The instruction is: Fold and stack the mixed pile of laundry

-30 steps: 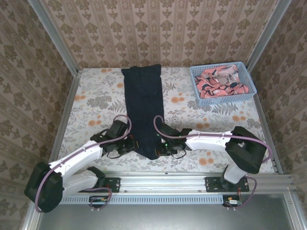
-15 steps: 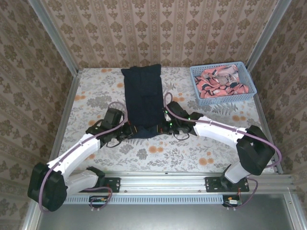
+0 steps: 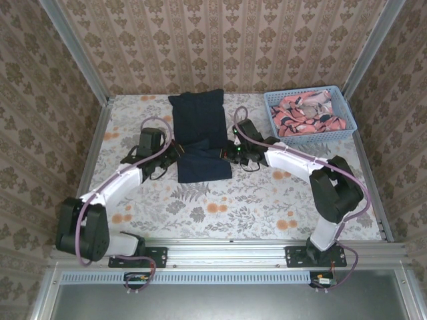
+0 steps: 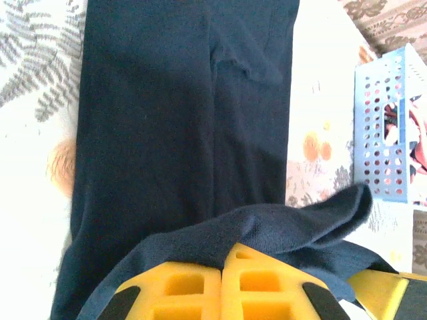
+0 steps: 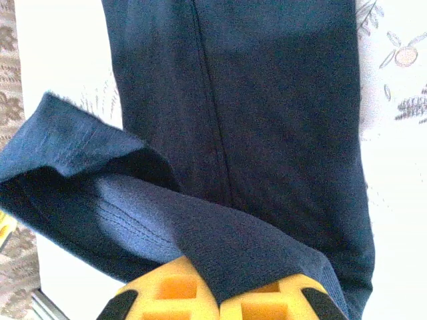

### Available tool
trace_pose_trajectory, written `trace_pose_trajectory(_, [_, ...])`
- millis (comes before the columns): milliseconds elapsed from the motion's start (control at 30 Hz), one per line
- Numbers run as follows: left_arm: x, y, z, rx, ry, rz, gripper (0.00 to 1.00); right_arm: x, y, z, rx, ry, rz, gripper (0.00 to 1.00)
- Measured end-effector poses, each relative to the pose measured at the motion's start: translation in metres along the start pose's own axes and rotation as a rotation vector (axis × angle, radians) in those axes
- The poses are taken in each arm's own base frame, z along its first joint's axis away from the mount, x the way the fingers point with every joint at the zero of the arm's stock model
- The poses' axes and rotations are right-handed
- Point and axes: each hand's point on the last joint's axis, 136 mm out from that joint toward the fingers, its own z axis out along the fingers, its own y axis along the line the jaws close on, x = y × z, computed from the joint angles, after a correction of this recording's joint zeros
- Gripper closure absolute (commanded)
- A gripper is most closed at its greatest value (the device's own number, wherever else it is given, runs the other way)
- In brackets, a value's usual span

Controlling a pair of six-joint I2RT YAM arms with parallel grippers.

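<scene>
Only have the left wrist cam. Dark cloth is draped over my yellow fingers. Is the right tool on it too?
Observer: Yes. The right tool is shut on the same large dark navy cloth T-shirt, pinching its hem.
Operator: How does the shirt lie overall?
Observer: From the top camera, its near end is doubled back. The held hem spans mid-shirt between the right tool and the left tool.
Operator: Anything in the basket at my right edge?
Observer: A pink cloth garment with a navy-and-white pattern lies bunched inside the light blue plastic lattice basket.
</scene>
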Motion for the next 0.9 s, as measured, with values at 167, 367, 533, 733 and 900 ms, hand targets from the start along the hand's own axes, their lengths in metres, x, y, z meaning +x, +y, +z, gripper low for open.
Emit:
trace_pose_trajectory(167, [-0.015,0.006,0.019,-0.006,-0.012,-0.012,1.00,-0.031,0.008,0.016,-0.026,-0.031,0.029,0.94])
trace_pose_trajectory(367, [-0.029,0.023,0.051,-0.038,0.004,-0.040,0.05,-0.075,0.005,0.047,-0.041,-0.071,0.062,0.03])
trace_pose_trajectory(533, [-0.067,0.021,0.072,-0.024,-0.015,-0.057,0.00,-0.115,-0.015,0.048,-0.057,-0.156,0.106,0.00])
trace_pose_trajectory(733, [-0.098,-0.003,0.046,0.021,-0.093,0.021,0.00,-0.127,-0.001,0.010,-0.052,-0.238,0.003,0.00])
trace_pose_trajectory(900, [-0.097,-0.010,0.029,0.054,-0.109,0.073,0.17,-0.110,0.030,-0.010,-0.087,-0.236,-0.154,0.24])
